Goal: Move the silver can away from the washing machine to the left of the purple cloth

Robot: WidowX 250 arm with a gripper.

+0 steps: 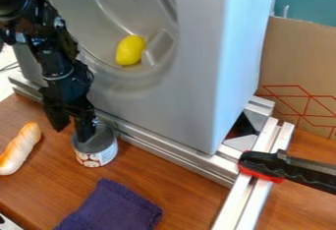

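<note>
Two fingers of my gripper [71,122] stand parted, apparently holding nothing; with one at the mouth of the can [98,156], sideways drift could topple it.

Cloth [117,207] cropped (below); clamp [292,169] too.

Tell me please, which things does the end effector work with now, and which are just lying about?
Seemingly in use:
black two-finger end effector
round metal can with white label, at its fingertips

Lying about:
yellow oval lemon
long golden-white bread loaf
dark purple fabric cloth
</note>
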